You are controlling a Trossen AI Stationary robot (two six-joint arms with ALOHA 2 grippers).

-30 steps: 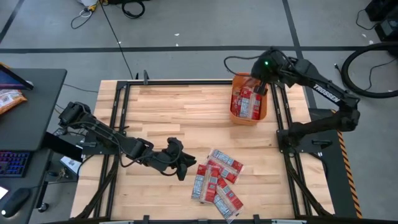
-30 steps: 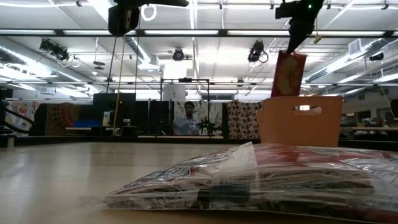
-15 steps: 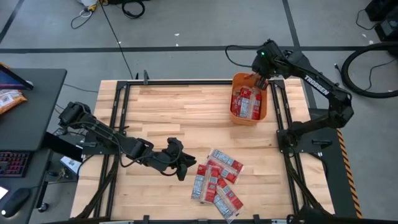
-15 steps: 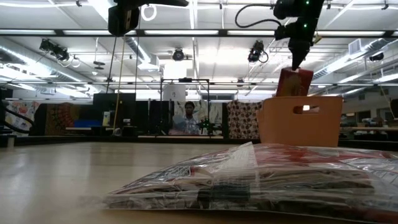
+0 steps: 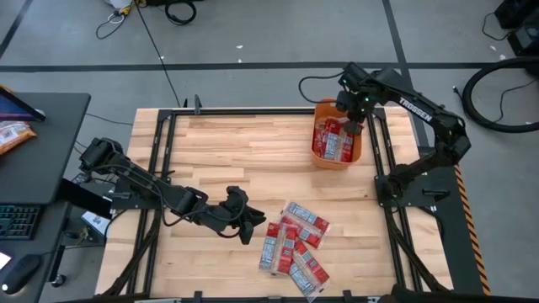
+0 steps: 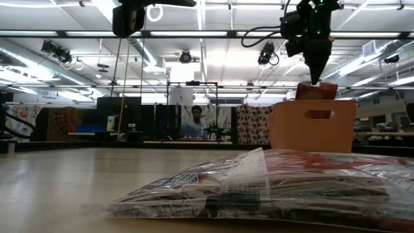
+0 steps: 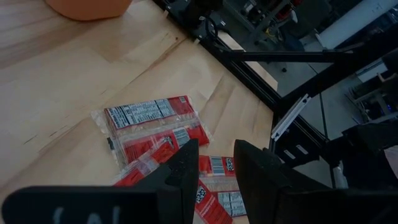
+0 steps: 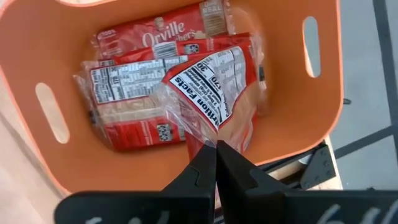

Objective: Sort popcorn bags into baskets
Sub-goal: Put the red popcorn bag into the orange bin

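Observation:
An orange basket (image 5: 335,165) stands at the table's far right and shows in the low view as the basket (image 6: 314,129). Several red popcorn bags (image 8: 134,87) lie flat inside it. My right gripper (image 5: 354,118) is above the basket, shut on one more bag (image 8: 214,78). Several more bags lie in a loose overlapping pile (image 5: 293,248) on the table's near right, and close to the low camera as the pile (image 6: 272,184). My left gripper (image 5: 251,225) is open, just left of that pile; its wrist view shows the pile's bags (image 7: 149,124). My right gripper pinches the bag by the clear wrapper edge at its top (image 8: 205,134), between the two fingers. The fingers come from above, pointing down. The bag hangs below them inside the basket, with only its top (image 6: 317,90) above the rim.
A black metal frame (image 5: 383,181) runs around the table. A desk with a keyboard and an orange snack bag (image 5: 13,135) stands off the table's left. Bare wood lies between the pile and the basket. A person (image 6: 194,123) shows far behind the table.
My right gripper has gone down over the basket, staying shut on its bag. The bag hung mostly above the rim a second ago; it has sunk into the basket until only its top shows.

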